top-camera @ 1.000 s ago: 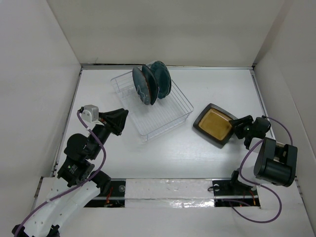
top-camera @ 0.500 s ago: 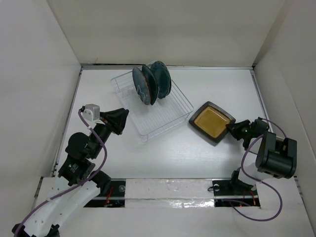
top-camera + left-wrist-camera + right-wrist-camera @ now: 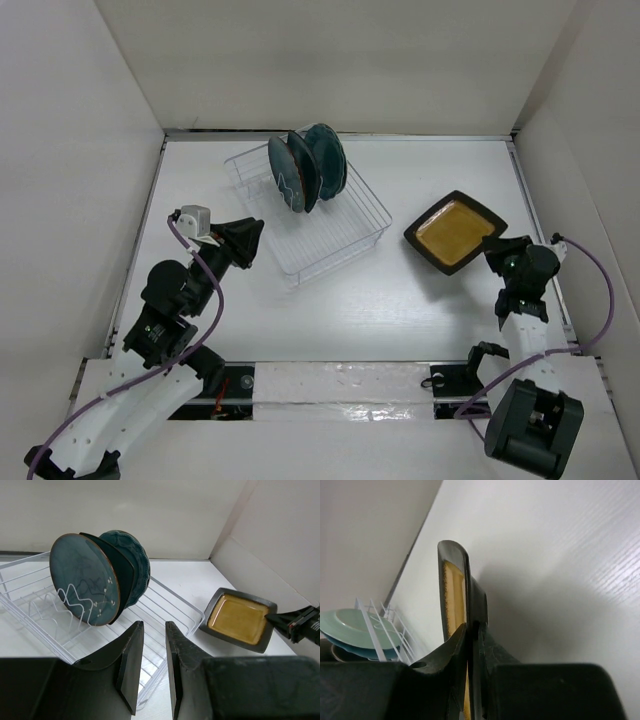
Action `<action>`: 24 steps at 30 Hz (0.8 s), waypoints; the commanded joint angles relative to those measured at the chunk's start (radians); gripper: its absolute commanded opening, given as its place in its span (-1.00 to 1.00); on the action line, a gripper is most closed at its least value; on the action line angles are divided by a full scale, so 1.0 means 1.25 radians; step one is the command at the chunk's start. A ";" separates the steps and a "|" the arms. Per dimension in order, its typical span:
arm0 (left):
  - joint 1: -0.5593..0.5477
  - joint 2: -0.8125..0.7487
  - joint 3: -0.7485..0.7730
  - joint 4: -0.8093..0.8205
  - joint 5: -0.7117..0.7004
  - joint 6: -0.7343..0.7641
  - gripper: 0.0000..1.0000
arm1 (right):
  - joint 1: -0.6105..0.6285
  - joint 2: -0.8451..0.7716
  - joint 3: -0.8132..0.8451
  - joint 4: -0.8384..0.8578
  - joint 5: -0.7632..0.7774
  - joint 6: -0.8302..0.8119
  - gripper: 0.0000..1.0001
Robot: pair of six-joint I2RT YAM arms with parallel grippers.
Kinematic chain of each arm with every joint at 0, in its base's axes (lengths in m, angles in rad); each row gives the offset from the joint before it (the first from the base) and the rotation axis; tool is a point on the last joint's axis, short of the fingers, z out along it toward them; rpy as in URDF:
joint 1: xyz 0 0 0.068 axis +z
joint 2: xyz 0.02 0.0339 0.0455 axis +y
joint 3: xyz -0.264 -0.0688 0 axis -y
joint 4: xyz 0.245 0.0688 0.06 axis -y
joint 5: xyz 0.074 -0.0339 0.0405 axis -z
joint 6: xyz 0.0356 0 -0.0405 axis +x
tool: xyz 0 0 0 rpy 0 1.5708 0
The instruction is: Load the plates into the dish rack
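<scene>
Having just clamped on the near rim of the amber square plate (image 3: 455,233), the right gripper (image 3: 492,250) is lifting it up off the tabletop, seemingly starting its trip to the dish rack (image 3: 340,228), while the left gripper (image 3: 248,238) is hanging slightly parted and empty.

Readable text: none in any view.
Black-rimmed amber square plate (image 3: 456,232), rim pinched in the right claw (image 3: 471,630): plain glaze, no lettering.
Racked plates (image 3: 100,582), ahead of the left claw (image 3: 154,630): a white line-and-dot pattern on the nearest one, no words.
Dish rack (image 3: 345,235), ahead of the left claw: no label.
Arm housings: any marking is too small to read.
</scene>
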 commanded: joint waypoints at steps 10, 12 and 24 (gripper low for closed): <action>0.003 0.000 0.004 0.037 -0.013 0.015 -0.58 | 0.033 -0.092 0.324 -0.011 -0.041 -0.006 -1.00; 0.003 -0.002 0.004 0.037 -0.006 0.014 -0.58 | 0.074 -0.067 0.395 -0.007 -0.062 -0.027 -1.00; 0.003 -0.033 -0.002 0.039 -0.013 0.011 -0.58 | 0.593 0.201 0.684 0.080 0.122 -0.141 -1.00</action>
